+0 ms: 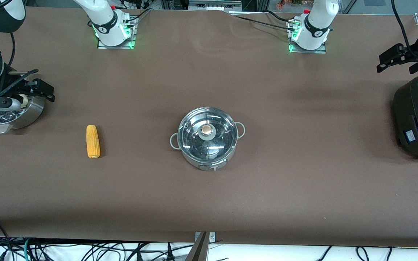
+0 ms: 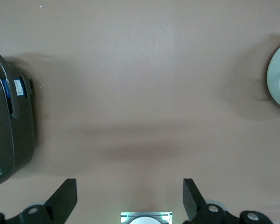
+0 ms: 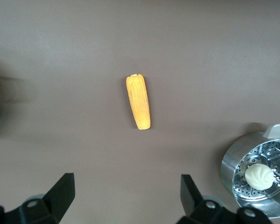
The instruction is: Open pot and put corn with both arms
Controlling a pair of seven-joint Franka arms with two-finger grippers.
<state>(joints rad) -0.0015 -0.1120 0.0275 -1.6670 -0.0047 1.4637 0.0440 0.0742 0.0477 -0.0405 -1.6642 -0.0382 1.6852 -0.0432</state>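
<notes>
Corn [image 1: 93,141]: lies mid-left of frame, apart from the lidded pot [image 1: 207,138] at centre. Right gripper [image 1: 36,88], fingers spread wide, empty, hangs over the steamer bowl [image 1: 20,112] at left edge. Left gripper [image 1: 394,58], wide, empty, above the black cooker [image 1: 417,119], which is cut off, perhaps half hidden. Bare table [image 1: 303,181] surrounds both.

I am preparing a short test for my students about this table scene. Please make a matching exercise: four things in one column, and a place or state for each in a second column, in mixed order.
Things:
1. pot
2. corn
3. steamer bowl
4. left gripper

Places or states:
a. lies on bare table, untouched
b. open, above the black cooker
c. lid on, mid-table
d. holds a white bun, under the right gripper

Pairs: 1-c, 2-a, 3-d, 4-b
</notes>
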